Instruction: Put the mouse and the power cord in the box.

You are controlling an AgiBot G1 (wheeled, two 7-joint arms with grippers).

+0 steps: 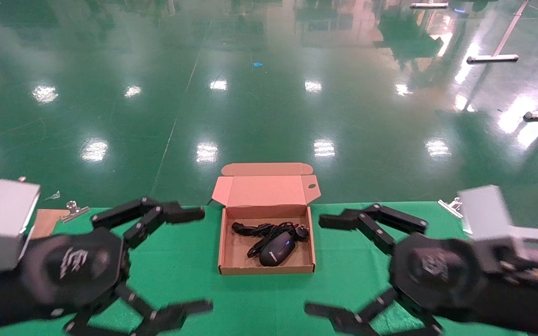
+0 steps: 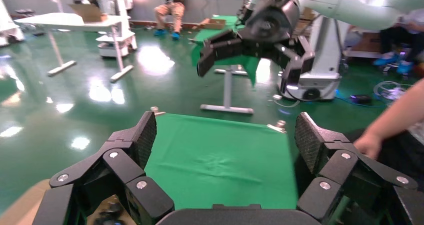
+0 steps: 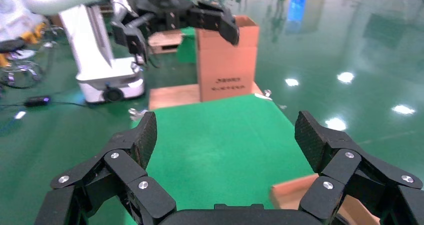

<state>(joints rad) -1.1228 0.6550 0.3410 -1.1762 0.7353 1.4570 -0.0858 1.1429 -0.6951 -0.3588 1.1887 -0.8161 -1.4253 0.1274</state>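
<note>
The brown cardboard box (image 1: 250, 269) lies open in the middle of the green table, its lid folded back on the far side. Inside it the black mouse (image 1: 277, 252) rests near the front. The coiled power cord (image 1: 264, 229) lies behind the mouse, touching it. My left gripper (image 1: 206, 260) hovers left of the box, open and empty, over bare cloth in its wrist view (image 2: 226, 140). My right gripper (image 1: 313, 264) hovers right of the box, also open and empty (image 3: 225, 135). A corner of the box (image 3: 295, 195) shows beside one right finger.
Metal clips (image 1: 74, 208) (image 1: 451, 205) pin the cloth at the table's far corners. A flat cardboard piece (image 1: 45, 221) lies at the far left. A tall carton with black print (image 3: 227, 65) stands past the table. A person's hand (image 2: 369, 144) is near the table edge.
</note>
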